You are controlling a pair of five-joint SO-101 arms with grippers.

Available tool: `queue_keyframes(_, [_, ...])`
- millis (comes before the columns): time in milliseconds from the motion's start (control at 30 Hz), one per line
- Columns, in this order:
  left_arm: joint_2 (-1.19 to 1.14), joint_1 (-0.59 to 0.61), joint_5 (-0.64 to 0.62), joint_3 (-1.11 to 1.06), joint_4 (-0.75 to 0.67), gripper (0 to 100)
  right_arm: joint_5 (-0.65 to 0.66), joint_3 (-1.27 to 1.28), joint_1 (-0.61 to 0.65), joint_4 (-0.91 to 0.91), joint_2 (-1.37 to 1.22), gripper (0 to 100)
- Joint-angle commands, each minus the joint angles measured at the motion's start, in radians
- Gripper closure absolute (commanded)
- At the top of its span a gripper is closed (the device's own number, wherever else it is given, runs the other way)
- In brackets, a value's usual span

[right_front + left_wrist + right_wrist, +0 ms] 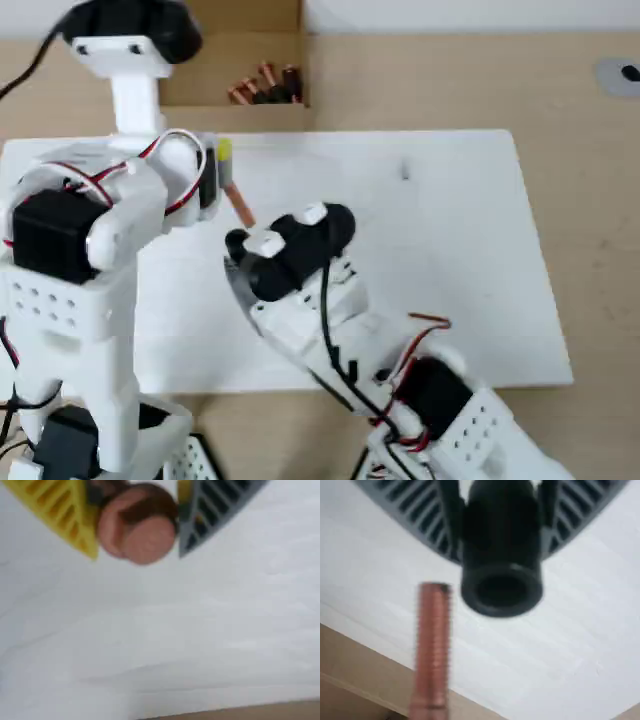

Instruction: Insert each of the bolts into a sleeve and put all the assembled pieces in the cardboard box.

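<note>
Pinching the bolt (pixel 137 527) near its head, my left claw (pixel 136 547) holds it over the white mat (pixel 200 645). Its tip is just beside the mouth of the black sleeve (pixel 501 565), not inside it. My right claw (pixel 501 540) grips that sleeve. Beyond the mat, the box (pixel 250 118) holds several pieces (pixel 266 86).

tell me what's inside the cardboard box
A small pile of copper and dark pieces lies in the right front corner of the cardboard box. An arm covers the box's left part, so anything there is hidden.
</note>
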State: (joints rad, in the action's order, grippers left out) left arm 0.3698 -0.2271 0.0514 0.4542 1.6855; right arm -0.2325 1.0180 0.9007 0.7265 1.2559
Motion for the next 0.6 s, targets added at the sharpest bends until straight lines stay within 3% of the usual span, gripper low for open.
queue_keyframes(0, [0.024,0.012,0.169,0.000,0.000,100,-0.006,-0.067,0.008,-0.003,0.005,98.9])
queue_keyframes(100, [0.024,0.025,0.238,0.020,-0.002,100,-0.006,-0.065,0.008,-0.003,0.005,98.9])
queue_keyframes(400, [0.090,-0.023,0.031,0.166,0.000,100,-0.006,-0.030,0.007,-0.002,0.005,98.9])
queue_keyframes(567, [0.242,-0.106,0.026,0.118,0.003,100,-0.008,-0.016,0.007,-0.002,0.005,98.9])
